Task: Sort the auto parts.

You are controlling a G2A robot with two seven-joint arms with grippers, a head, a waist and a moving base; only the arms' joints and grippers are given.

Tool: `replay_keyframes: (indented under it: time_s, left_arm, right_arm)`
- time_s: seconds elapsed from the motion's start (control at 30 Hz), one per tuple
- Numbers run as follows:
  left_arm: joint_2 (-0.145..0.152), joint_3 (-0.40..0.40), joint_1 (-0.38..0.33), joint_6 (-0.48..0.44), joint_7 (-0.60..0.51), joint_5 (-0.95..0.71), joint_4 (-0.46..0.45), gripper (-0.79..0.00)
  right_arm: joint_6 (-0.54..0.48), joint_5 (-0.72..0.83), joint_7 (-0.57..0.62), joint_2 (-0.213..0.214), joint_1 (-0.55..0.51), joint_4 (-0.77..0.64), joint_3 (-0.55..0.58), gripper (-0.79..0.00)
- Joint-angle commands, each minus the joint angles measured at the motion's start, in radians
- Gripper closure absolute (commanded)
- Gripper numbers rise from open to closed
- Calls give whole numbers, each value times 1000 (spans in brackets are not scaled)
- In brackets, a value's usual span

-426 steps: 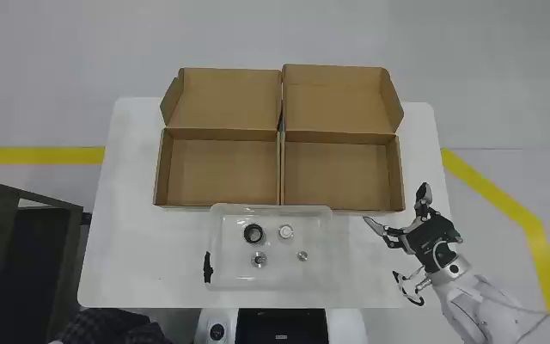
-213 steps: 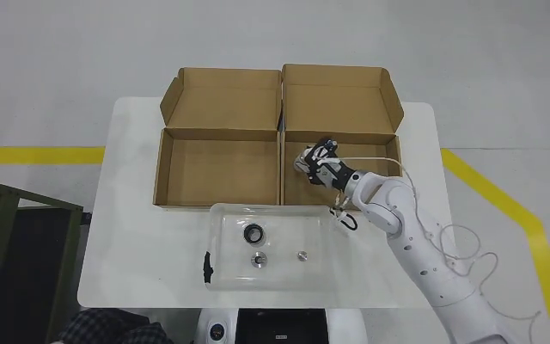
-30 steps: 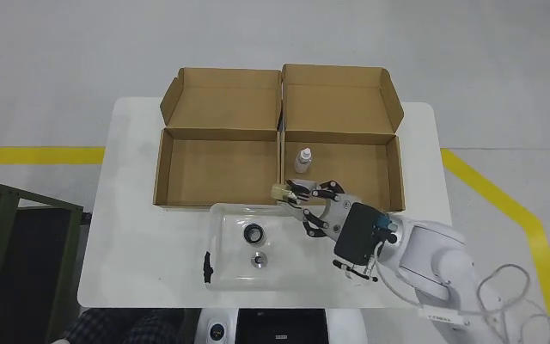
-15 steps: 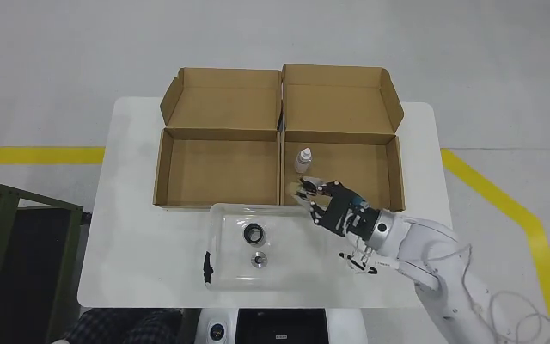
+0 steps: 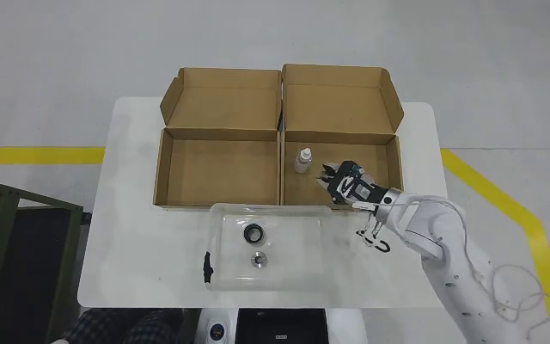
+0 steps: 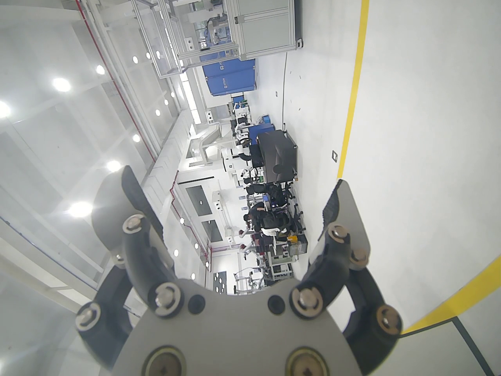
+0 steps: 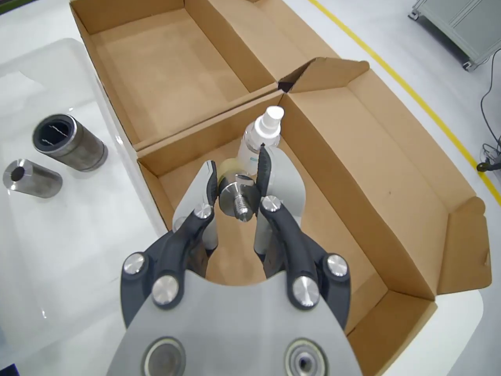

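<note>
My right gripper (image 7: 238, 176) (image 5: 332, 180) hangs over the right cardboard box (image 5: 391, 181), shut on a small metal stud with a threaded stem (image 7: 235, 193). A white spray bottle (image 7: 261, 136) (image 5: 302, 159) stands upright in that box, just beyond the fingertips. In the clear tray (image 5: 225, 219) lie a dark hollow cylinder (image 5: 253, 233) (image 7: 70, 140) and a smaller steel cylinder (image 5: 259, 259) (image 7: 33, 179). The left box (image 5: 219, 172) has a bare floor. My left gripper (image 6: 231, 197) is open, off the table, facing the room.
Both boxes have their lids folded back toward the far side of the white table (image 5: 129, 232). A small black piece (image 5: 207, 267) lies at the tray's left edge. A black hook-shaped item (image 5: 375, 243) hangs below the right arm.
The right gripper has risen from the tray's right side with the stud and moved back over the right box, toward the bottle. The stud no longer lies in the tray.
</note>
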Motion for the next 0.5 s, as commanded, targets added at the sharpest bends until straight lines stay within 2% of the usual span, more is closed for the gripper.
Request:
replay_keyframes:
  time_s: [0.0,0.2,0.47]
  left_arm:
    - [0,0,0,0,0,0,0,-785]
    - [0,0,0,0,0,0,0,-785]
    - [0,0,0,0,0,0,0,-785]
  right_arm:
    - [-8,-18,42,-2,33,25,-20,0]
    - [-23,-15,135,-12,136,113,-74,0]
    - [-14,-3,186,-32,245,256,-161,0]
